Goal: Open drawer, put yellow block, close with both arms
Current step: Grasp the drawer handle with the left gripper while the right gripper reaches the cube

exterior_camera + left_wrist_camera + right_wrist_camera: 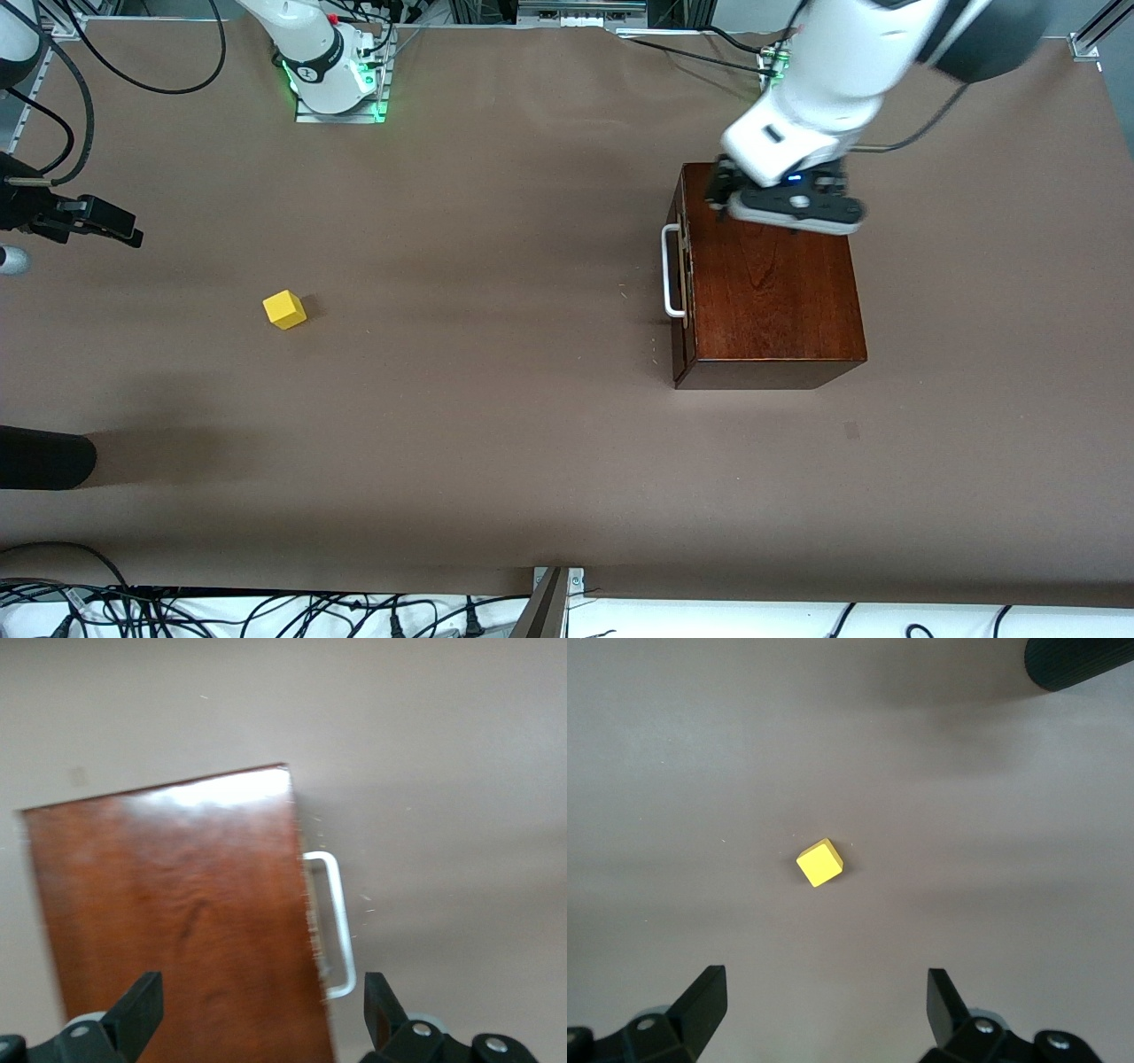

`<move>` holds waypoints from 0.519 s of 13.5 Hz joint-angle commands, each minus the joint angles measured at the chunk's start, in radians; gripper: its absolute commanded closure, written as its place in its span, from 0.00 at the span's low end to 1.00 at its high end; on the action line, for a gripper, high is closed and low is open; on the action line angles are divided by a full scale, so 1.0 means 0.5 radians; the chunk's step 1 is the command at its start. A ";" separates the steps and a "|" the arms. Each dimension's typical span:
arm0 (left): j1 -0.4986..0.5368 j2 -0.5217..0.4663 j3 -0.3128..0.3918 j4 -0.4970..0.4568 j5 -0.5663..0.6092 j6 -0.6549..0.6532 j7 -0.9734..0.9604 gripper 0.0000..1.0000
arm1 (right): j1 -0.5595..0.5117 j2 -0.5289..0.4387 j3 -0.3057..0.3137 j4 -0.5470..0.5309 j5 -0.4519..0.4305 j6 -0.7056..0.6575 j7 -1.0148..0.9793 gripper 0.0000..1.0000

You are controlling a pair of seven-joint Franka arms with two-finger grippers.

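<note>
Yellow block (819, 863) lies under the open right end effector (824, 1014).

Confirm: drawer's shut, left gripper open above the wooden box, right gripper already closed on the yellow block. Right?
Not quite. The right gripper is open and holds nothing: the right wrist view shows the yellow block lying alone on the table, clear of both fingers. The rest stands: the drawer is shut, and the left gripper is open above the wooden box.
</note>
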 commanded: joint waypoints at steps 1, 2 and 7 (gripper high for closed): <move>-0.197 0.272 0.005 0.042 0.173 0.160 -0.333 0.00 | -0.016 0.010 0.010 0.032 0.003 -0.018 0.021 0.00; -0.259 0.358 0.005 0.042 0.237 0.194 -0.422 0.00 | -0.016 0.010 0.010 0.032 0.003 -0.018 0.018 0.00; -0.456 0.530 0.005 0.029 0.299 0.197 -0.781 0.00 | -0.016 0.010 0.007 0.032 0.003 -0.015 0.002 0.00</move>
